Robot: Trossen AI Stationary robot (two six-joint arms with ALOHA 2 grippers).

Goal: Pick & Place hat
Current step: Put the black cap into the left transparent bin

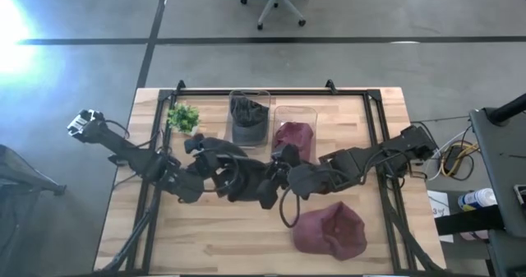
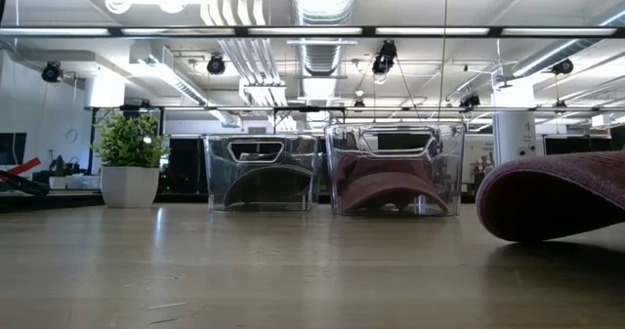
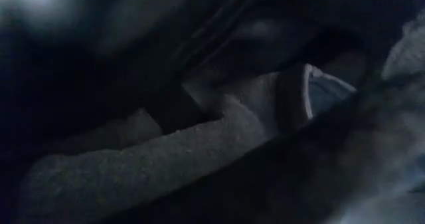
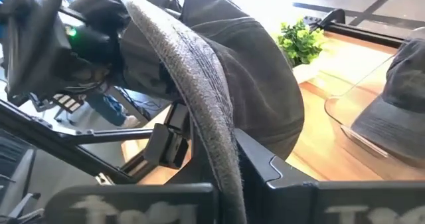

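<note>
1. A dark grey hat (image 1: 234, 177) hangs between the two arms just left of the middle of the high view, above the pale wooden table (image 1: 205, 244); its cloth looks soft and felt-like, with a stiff curved brim.
2. The left claw (image 1: 215, 174) is buried in the hat's folds (its wrist view shows only dark fuzzy fabric), so I cannot tell how far its fingers are spread.
3. The right claw (image 1: 271, 182) meets the hat from the middle of the high view; in the right wrist view the brim's edge runs down between its fingers (image 4: 265, 167), which are closed upon the hat.
4. A maroon hat (image 1: 330, 230) lies on the table at the lower right of the high view, rounded and soft, with a ribbed weave in the low view.
5. Two clear plastic bins stand side by side at the upper middle: the left bin (image 1: 249, 96) holds a dark hat, the right bin (image 1: 295, 111) a maroon one.
6. A small leafy plant (image 1: 182, 117) sits left of the bins, in a white pot in the low view.
</note>
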